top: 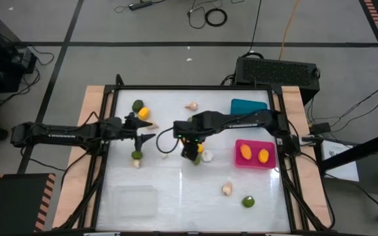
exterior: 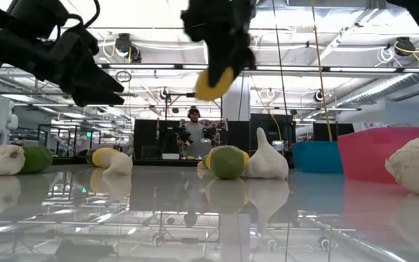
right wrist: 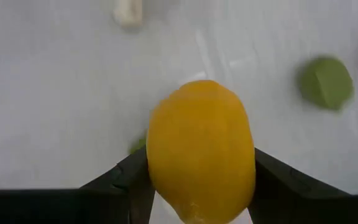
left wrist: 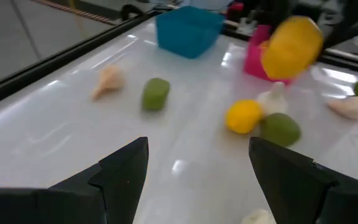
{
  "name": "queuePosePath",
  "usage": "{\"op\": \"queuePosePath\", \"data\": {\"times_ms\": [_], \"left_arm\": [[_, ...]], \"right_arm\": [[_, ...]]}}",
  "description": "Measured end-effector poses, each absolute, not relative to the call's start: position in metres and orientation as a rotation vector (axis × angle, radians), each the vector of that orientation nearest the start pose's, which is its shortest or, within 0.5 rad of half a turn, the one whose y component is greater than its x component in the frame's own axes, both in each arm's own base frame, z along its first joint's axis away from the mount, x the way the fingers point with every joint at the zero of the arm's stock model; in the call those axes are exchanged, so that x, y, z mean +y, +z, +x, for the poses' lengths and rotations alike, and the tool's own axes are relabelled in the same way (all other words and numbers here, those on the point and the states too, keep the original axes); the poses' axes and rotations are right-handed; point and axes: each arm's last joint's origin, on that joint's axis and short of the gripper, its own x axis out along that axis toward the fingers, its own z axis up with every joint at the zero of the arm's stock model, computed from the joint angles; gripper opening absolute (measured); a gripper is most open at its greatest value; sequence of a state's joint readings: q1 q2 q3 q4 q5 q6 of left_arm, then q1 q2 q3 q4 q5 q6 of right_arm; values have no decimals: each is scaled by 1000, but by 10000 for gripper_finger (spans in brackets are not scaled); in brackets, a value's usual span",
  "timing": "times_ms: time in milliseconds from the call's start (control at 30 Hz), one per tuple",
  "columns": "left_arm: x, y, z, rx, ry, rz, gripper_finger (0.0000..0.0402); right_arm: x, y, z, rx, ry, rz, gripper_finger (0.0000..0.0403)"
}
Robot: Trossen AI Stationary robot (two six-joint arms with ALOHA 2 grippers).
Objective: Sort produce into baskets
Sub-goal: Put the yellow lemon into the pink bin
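**Yellow fruit held up over the worktop**

The white worktop [top: 176, 196] holds three baskets: a clear basket [top: 134, 199], a pink basket [top: 254, 162] with two orange fruits inside, and a teal basket [top: 249, 105]. The right hand [top: 190, 153] is clamped on a yellow fruit [right wrist: 201, 152], up above the middle. The left hand [top: 151, 126] waits nearby with fingers apart, holding nothing. Limes and garlic lie scattered around.

Right gripper [right wrist: 191, 180] raised, gripping; left gripper [left wrist: 197, 168] fingers spread.
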State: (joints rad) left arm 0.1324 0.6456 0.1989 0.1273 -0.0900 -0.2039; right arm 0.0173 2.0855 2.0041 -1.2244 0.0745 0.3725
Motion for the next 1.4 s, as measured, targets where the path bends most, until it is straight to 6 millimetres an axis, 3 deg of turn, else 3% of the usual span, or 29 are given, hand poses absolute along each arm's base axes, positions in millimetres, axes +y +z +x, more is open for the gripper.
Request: {"op": "queuePosePath", "data": {"times_ms": [267, 500, 633, 733, 867, 1000, 1167, 1400], "left_arm": [[14, 183, 148, 276, 163, -207, 286], [11, 182, 148, 287, 149, -203, 286], [10, 180, 149, 302, 144, -202, 286], [10, 179, 150, 305, 149, -200, 286], [10, 178, 151, 312, 150, -201, 286], [10, 178, 151, 314, 152, -201, 286], [10, 178, 151, 311, 152, -201, 286], [10, 179, 151, 304, 152, -204, 286]], "right_arm": [[21, 283, 387, 1585, -400, 229, 194], [44, 295, 362, 1558, -437, 216, 194], [45, 301, 327, 1545, -535, 263, 194], [42, 302, 286, 1540, -640, 328, 194], [37, 295, 234, 1493, -802, 478, 194], [38, 285, 198, 1391, -869, 686, 194], [41, 272, 177, 1366, -802, 851, 208], [40, 256, 166, 1403, -868, 864, 247]]}}
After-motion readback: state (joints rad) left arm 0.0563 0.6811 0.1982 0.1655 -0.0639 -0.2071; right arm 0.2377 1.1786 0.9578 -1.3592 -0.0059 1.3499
